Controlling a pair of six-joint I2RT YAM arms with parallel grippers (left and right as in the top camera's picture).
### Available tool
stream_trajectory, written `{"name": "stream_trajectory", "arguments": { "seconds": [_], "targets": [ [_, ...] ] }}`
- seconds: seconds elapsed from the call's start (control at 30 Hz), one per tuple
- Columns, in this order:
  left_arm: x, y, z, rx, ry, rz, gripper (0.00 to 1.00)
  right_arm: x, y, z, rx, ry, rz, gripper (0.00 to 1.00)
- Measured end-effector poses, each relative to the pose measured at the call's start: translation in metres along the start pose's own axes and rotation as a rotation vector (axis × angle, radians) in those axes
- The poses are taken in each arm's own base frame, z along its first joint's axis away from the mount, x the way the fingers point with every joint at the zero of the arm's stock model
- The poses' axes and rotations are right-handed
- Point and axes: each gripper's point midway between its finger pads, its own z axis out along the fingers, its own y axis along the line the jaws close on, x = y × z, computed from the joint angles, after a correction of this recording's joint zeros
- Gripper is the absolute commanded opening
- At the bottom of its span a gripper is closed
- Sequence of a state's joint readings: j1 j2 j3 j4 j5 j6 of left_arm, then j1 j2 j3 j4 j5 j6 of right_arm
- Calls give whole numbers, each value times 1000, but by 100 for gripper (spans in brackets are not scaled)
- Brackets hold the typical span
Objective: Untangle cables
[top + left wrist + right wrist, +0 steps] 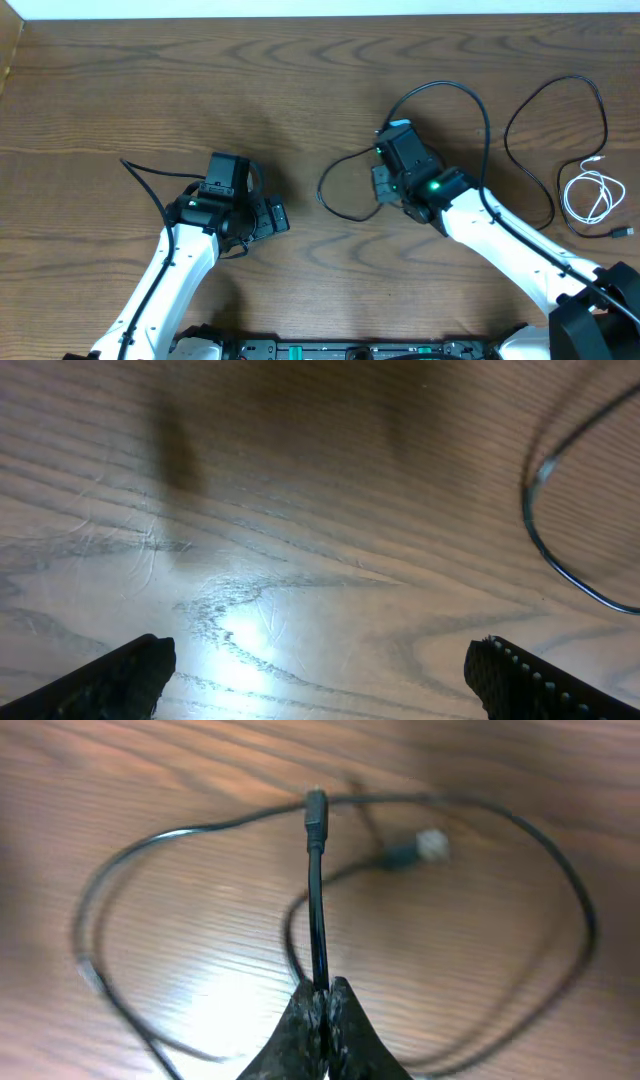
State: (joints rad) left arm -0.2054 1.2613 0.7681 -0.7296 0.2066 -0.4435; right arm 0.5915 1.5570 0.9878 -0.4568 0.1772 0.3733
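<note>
A brown wood-grain desk [300, 80] carries the scene. The left end effector [320, 680] hangs above it with jaws spread wide, holding nothing. The right end effector [322, 1005] is pinched tight on a thin black cable [317, 900] just below its plug, the cord looping across the desk's centre. A longer black cable [508, 135] loops at far right, beside a short white coiled cable [567, 197].

Dark brown wood-grain table [200, 80]: thin black cable [321, 192] looping just right of centre, second black cable [507, 135] around 2 o'clock, coiled white cord [566, 195] at 3.
</note>
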Motion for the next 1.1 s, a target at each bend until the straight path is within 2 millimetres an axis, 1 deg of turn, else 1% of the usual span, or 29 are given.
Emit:
{"name": "stream_trajectory", "arguments": {
  "seconds": [0.13,0.37,0.4,0.47,0.53,0.57,0.6,0.67,0.7,0.83,0.9,0.97,1.0,1.1],
  "targets": [
    [0,0,0,0,0,0,98,12,-18,10,92,48,-11,1],
    [0,0,0,0,0,0,98,34,-37,36,219,125,-36,1],
    [0,0,0,0,0,0,98,38,-40,40,234,135,-37,4],
    [0,0,0,0,0,0,98,43,-44,45,260,150,-36,16],
    [0,0,0,0,-1,0,98,48,-47,51,284,168,-35,24],
    [0,0,0,0,0,0,98,51,-49,53,293,175,-35,31],
    [0,0,0,0,0,0,98,53,-50,55,302,181,-32,39],
    [0,0,0,0,0,0,98,55,-52,58,316,188,-35,44],
    [0,0,0,0,0,0,98,56,-53,58,321,191,-40,56],
    [0,0,0,0,0,0,98,54,-59,58,361,175,-28,63],
    [0,0,0,0,0,0,98,54,-62,57,379,171,-20,63],
    [0,0,0,0,0,0,98,55,-66,55,402,172,-3,67],
    [0,0,0,0,0,0,98,57,-69,54,419,174,16,67],
    [0,0,0,0,0,0,98,62,-78,50,459,179,103,64]
  ]
}}
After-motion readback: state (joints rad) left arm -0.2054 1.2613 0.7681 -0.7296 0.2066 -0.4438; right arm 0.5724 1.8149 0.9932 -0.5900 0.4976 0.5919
